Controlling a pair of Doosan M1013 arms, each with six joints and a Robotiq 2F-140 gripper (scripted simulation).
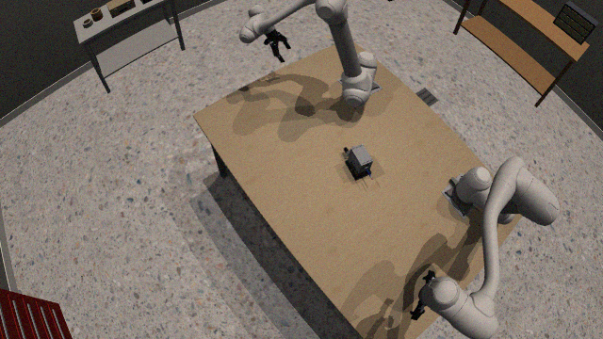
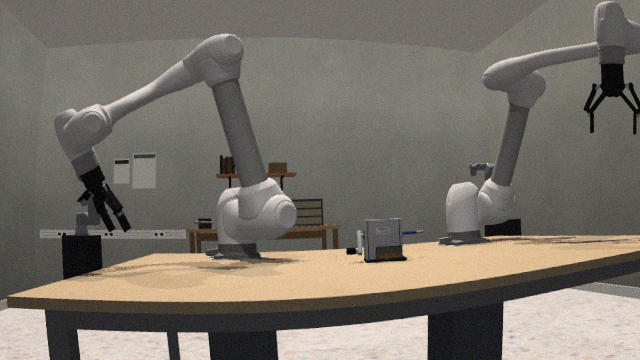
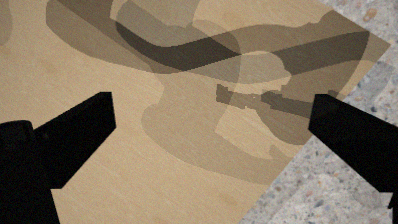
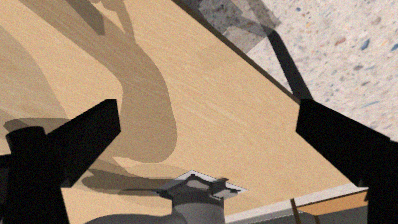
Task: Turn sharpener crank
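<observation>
The grey sharpener (image 1: 361, 157) (image 2: 384, 237) stands upright on its black base near the middle of the table. Its crank (image 2: 359, 242) is on the left side in the exterior view, with the black knob (image 1: 346, 150) (image 2: 351, 251) at the low end. A blue pencil (image 1: 368, 173) (image 2: 412, 232) sticks out of the opposite side. My right gripper (image 1: 285, 54) (image 2: 119, 229) (image 4: 208, 115) is open and empty, tilted, high and well away on the crank's side. My left gripper (image 1: 423, 295) (image 2: 613, 132) (image 3: 212, 111) is open and empty, far off on the pencil's side. Neither wrist view shows the sharpener.
Both arm bases stand on the wooden table (image 1: 301, 207) (image 2: 310, 280), the right arm's base (image 1: 355, 91) (image 2: 240, 250) on the crank's side and the left arm's base (image 1: 471, 188) (image 2: 462, 215) on the pencil's side. Shelves and side tables stand by the walls.
</observation>
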